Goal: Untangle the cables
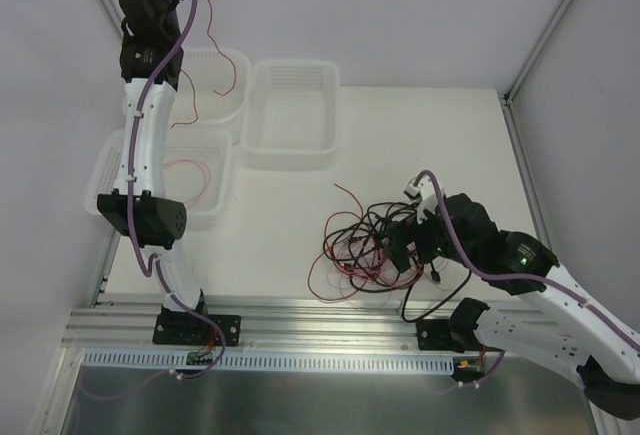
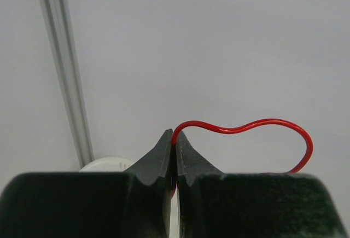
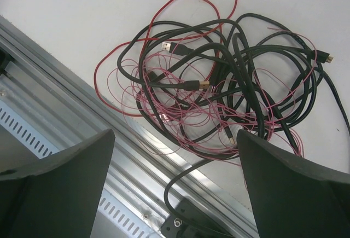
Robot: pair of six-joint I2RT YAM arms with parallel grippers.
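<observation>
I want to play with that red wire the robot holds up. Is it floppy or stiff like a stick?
Probably floppy: the red wire bends in a loose loop out of the shut left gripper and dangles in the top view. Likely light, since it looks so thin. It may snag, as thin wires like it thread through the black cables.

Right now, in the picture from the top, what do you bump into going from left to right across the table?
Front-left white basket → middle white basket → cable tangle → right arm.
</observation>
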